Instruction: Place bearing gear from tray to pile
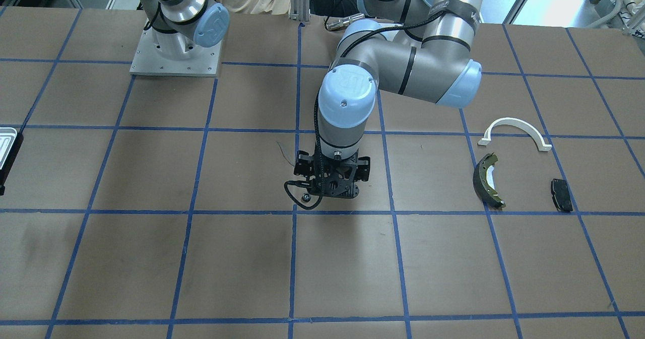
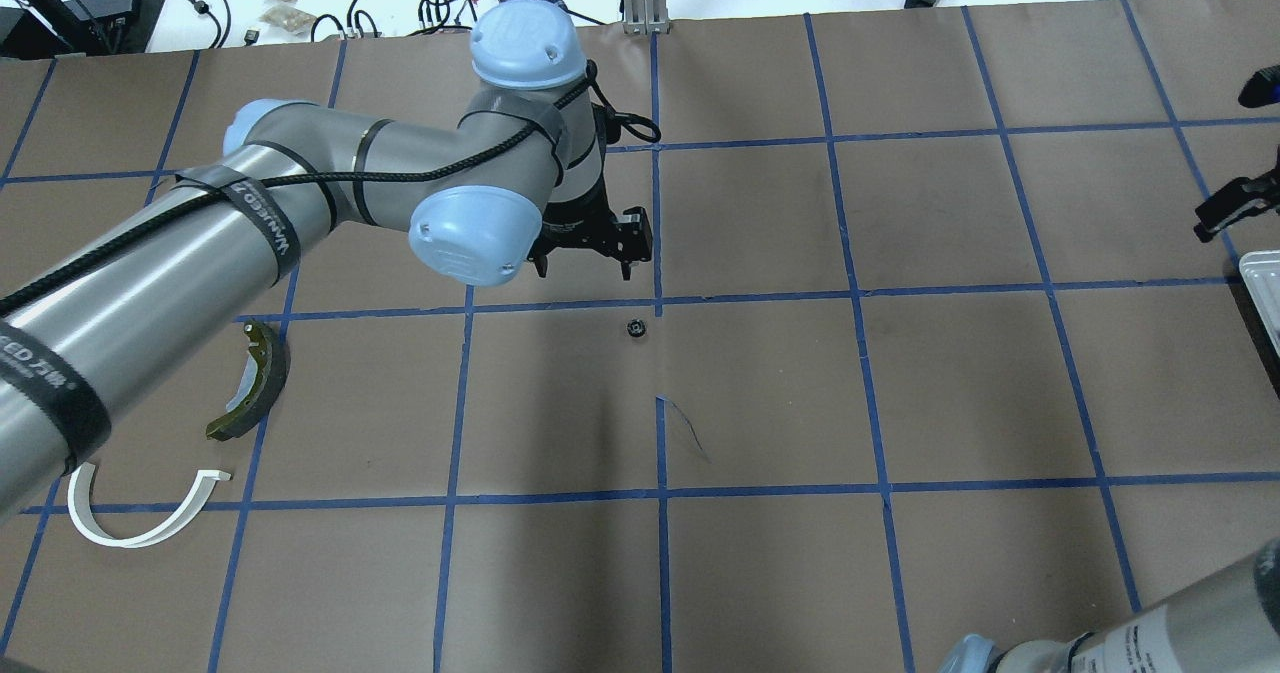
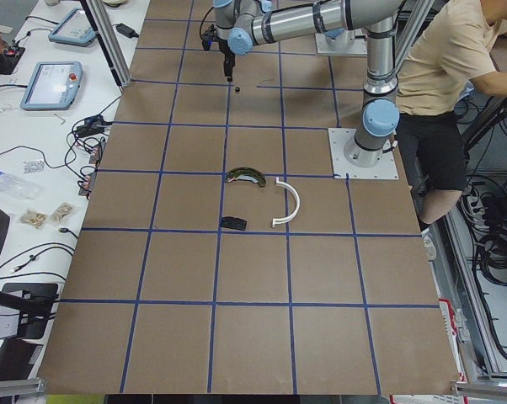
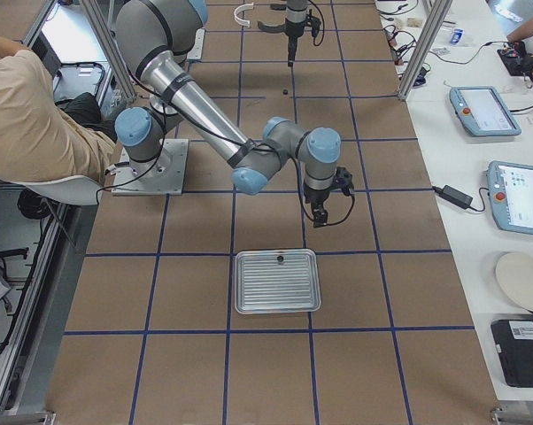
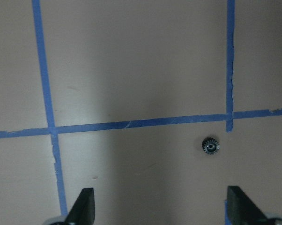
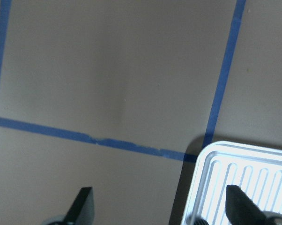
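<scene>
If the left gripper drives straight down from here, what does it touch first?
Most likely the bare paper-covered table. The left gripper is open and points down, but the bearing gear lies off its centre line, nearer one finger. Depth is unclear, so a finger might clip it.

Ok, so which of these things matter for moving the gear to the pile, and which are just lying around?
Belongs to the job: bearing gear, tray, the white arch, brake shoe and black pad it joins, left gripper open near the gear.
Just lying about: tablet, plastic bottle and cables on the side bench.
</scene>
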{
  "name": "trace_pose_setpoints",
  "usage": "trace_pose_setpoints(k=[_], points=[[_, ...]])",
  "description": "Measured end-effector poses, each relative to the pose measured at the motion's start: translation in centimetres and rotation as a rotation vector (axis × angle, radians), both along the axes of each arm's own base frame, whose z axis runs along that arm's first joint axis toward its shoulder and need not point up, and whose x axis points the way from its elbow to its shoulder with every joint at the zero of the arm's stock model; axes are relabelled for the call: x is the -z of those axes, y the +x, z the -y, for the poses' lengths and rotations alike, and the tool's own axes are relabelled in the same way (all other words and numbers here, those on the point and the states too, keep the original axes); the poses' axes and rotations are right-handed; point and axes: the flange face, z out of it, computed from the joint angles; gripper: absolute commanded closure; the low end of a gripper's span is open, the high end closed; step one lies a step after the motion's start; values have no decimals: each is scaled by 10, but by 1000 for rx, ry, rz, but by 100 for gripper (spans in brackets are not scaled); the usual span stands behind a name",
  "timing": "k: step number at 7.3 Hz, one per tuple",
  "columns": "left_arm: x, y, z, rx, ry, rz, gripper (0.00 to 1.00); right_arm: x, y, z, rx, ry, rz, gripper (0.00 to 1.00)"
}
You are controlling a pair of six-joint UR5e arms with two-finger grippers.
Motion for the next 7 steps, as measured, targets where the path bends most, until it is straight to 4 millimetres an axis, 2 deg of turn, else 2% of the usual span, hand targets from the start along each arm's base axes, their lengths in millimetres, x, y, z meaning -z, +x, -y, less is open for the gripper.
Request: trace_pose_setpoints(k=[1, 2, 3, 5, 7], points=[[16, -11, 0, 13, 2, 1, 2, 17, -24, -25, -43, 30, 21, 0], [33, -21, 2, 26, -2, -5, 10, 32, -42, -47, -90, 56, 41, 0], [49, -28, 3, 34, 2, -12, 12, 39, -53, -60, -145, 67, 45, 0], [73, -34, 4, 44, 26, -9, 19, 50, -68, -67, -297, 67, 40, 0], [88, -35, 2, 48, 50, -4, 28, 70, -84, -66, -460, 48, 10, 0]])
